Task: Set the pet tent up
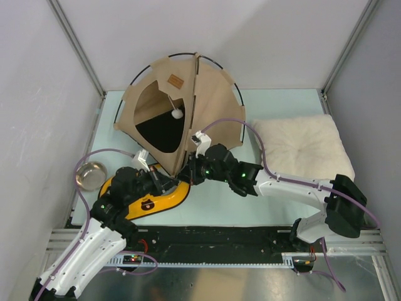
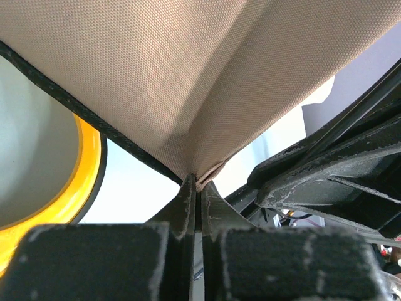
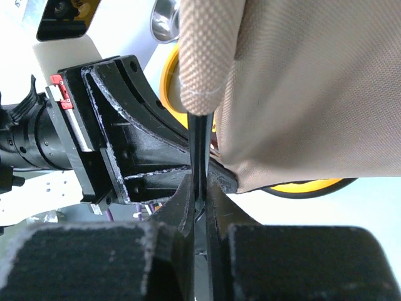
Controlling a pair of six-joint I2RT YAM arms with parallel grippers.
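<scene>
Top external view: both my pincers clamped at the tent's front corner

One pet tent (image 1: 207, 100) stands at the upper middle of the frame, at the far side of the pale green table (image 1: 219, 207). Its dark opening faces the lower left. One white pom-pom (image 1: 177, 114) hangs in that opening, and one brown label patch (image 1: 175, 81) sits above it. Thin black poles bow out past the fabric at the top and left.

My two arms meet at the tent's lower front corner, just below frame centre. My left pincer (image 1: 164, 183) comes in from the lower left and my right pincer (image 1: 191, 169) from the right, the two nearly touching.

On the left wrist camera, my left pincer (image 2: 198, 191) is clenched on a fold of the tan fabric at its dark-bound edge. On the right wrist camera, my right pincer (image 3: 199, 194) is clenched on one black pole (image 3: 199, 144) where it leaves a fabric sleeve.

One yellow feeder (image 1: 160, 199) lies under my left wrist, with one steel bowl (image 1: 92, 174) at its left end. One cream fluffy pillow (image 1: 301, 147) lies at the right, well apart from the tent's opening.
</scene>
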